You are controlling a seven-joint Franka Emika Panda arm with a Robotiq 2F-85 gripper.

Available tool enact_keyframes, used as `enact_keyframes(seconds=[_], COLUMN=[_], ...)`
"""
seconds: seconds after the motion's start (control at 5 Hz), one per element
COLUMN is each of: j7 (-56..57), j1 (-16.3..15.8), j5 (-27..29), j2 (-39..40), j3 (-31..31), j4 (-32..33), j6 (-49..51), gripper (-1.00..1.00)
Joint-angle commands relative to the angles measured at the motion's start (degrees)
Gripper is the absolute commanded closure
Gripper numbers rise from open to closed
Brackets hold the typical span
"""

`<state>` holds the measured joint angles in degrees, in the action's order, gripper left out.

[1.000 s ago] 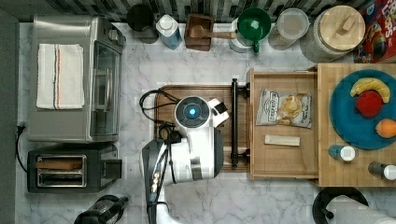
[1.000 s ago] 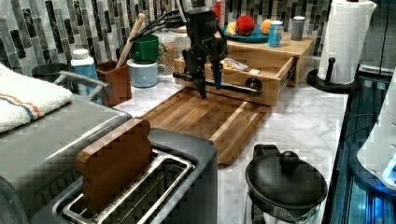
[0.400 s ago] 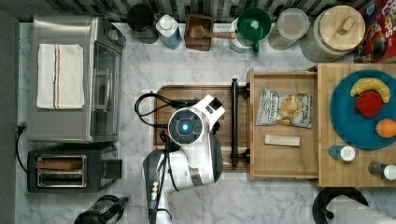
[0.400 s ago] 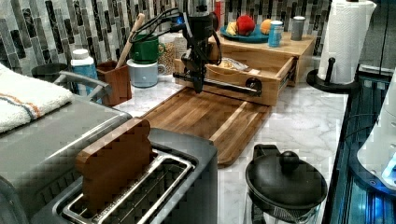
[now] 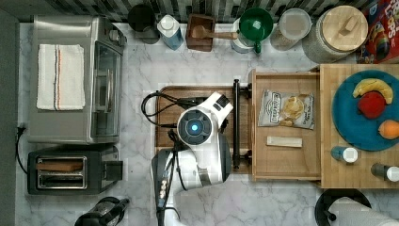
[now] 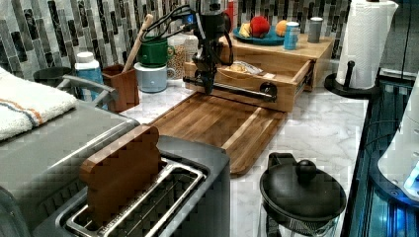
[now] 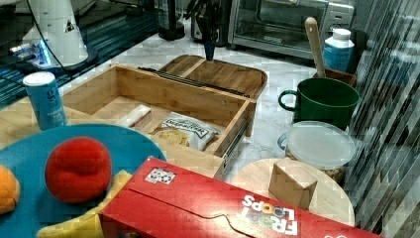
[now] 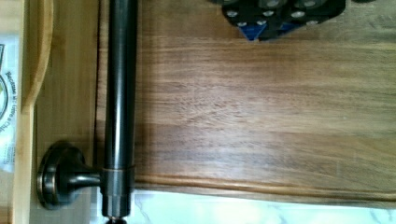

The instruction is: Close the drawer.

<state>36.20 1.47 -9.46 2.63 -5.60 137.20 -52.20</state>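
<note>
Tool [image 6: 206, 88] shifted toward handle [image 5: 236, 123], drawer [image 5: 287, 160] open — just beyond

- We see a white arm [image 5: 202, 155] with dark joint bands.
- A round blue light glows on its black cap [image 5: 194, 127].
- Black cables [image 5: 162, 106] loop from it.

top overhead, left and right oblique, opposed
</note>
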Motion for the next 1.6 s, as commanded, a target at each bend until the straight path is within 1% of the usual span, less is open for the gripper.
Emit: enact_keyframes(seconds=[0.2,0.4,0.6,0.8,1.0,1.2,1.4,1.6], j7=[11.21,16.05,21.02,25.63,31.19,35.93,36.99,43.59], j1=[3.88,5.63,8.09,10.47,13.7,16.81,19.03,12.74], j5=[-1.26,-0.5,0.11,0.06,1.3,3.55,2.05,7.42], j2=[3.42,2.2,0.65,2.14,5.02,7.98,9.11,9.9], j3=[4.24,6.01,7.33,8.23,8.91,9.38,10.48,20.02], j4=[-0.5,-0.17,0.41,-0.91,-2.27,-4.8,-6.67,-9.72], j6=[-5.43,-4.89,-6.07,-7.63,-11.99,-13.43,-13.0,-10.02], gripper=[1.0,1.0,1.0,1.0,1.0,1.0,1.0,1.0])
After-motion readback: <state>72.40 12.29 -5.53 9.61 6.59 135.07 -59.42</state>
